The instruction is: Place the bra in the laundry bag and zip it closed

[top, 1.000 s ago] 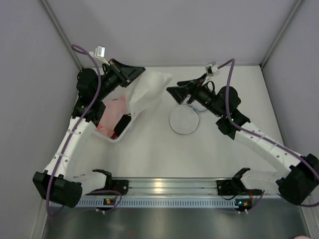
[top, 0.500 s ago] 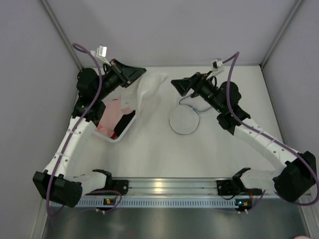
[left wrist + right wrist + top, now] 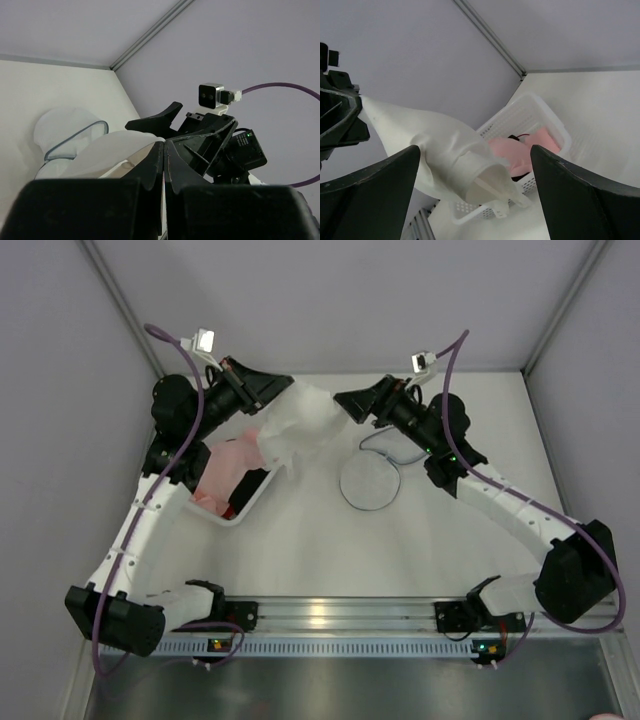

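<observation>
My left gripper (image 3: 272, 392) is shut on the top of the white bra (image 3: 292, 428) and holds it up over the bin's far corner; the fabric hangs down and right. In the left wrist view the fingers (image 3: 164, 146) pinch the bra (image 3: 112, 150). My right gripper (image 3: 343, 400) is open, just right of the bra and level with its upper edge. In the right wrist view the bra (image 3: 445, 150) hangs between my spread jaws (image 3: 475, 152), not touched. The round mesh laundry bag (image 3: 368, 481) lies flat on the table below the right gripper; it also shows in the left wrist view (image 3: 67, 131).
A white perforated bin (image 3: 246, 506) sits at the left under the left arm, holding a pink cloth (image 3: 228, 465) and a black-and-red item (image 3: 243, 487). In the right wrist view the bin (image 3: 545, 117) and the pink cloth (image 3: 517, 150) lie behind the bra. Grey walls enclose the table.
My right gripper has moved a little and is still close to the held bra. The bra has bunched and shifted slightly. The left gripper stayed in place.
</observation>
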